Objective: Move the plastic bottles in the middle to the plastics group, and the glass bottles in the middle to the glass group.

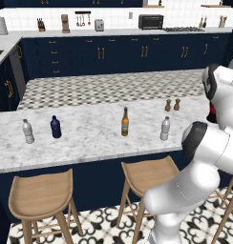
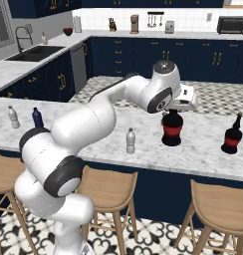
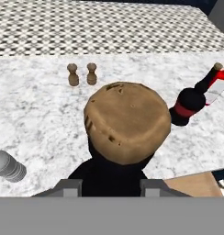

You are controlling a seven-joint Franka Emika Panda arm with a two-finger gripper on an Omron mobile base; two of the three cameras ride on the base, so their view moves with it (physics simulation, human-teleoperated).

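Note:
My gripper is shut on the thin neck of a squat black bottle with a red band. In the hand view its brown cork top sits just above my gripper. Whether the bottle's base touches the marble counter I cannot tell. A like black red-banded bottle stands to its right. The small clear water bottle and the amber bottle stand mid-counter. Far left are a clear bottle and a dark blue bottle.
Two small brown shakers stand near the counter's far edge. Wooden stools line the near side below the counter. My own arm hides part of the counter in the right base view.

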